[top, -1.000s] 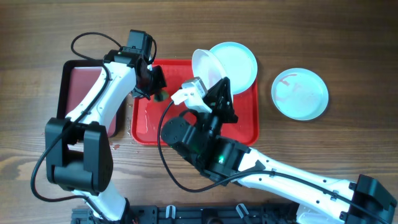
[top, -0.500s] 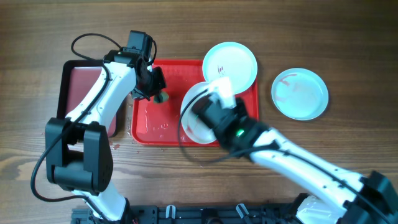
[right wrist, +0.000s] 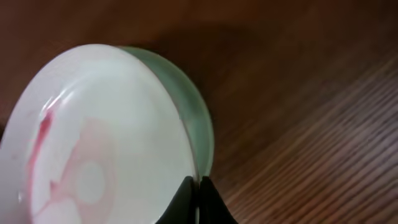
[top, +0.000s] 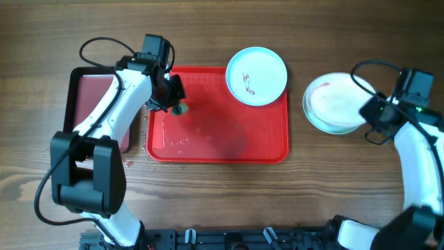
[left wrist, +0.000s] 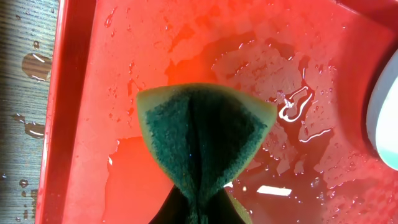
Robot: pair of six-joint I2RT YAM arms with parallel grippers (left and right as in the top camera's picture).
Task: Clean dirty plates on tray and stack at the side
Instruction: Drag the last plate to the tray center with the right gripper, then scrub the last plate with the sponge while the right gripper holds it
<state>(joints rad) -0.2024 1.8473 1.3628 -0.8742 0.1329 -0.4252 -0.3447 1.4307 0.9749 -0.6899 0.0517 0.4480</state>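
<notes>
The red tray (top: 208, 142) lies mid-table, wet with drops. One plate (top: 257, 75) with red-brown smears sits on its far right corner; its edge shows in the left wrist view (left wrist: 387, 112). My left gripper (top: 175, 104) is shut on a green sponge (left wrist: 202, 134) just above the tray's wet floor (left wrist: 124, 74), jaws at the frame bottom (left wrist: 199, 211). My right gripper (top: 369, 112) is shut on the rim of a pink-smeared plate (top: 336, 101), held over another plate (top: 316, 121) on the table right of the tray. In the right wrist view the jaws (right wrist: 199, 190) pinch that plate's (right wrist: 106, 143) edge.
A smaller black-rimmed tray with a maroon floor (top: 90, 94) lies left of the red tray, under my left arm. Water drops spot the wood by the red tray's left rim (left wrist: 34, 65). Bare wooden table surrounds both trays.
My right arm has swung from the red tray to the right with the plate in its grip, now over the plate on the table. The left arm and sponge have not moved.
</notes>
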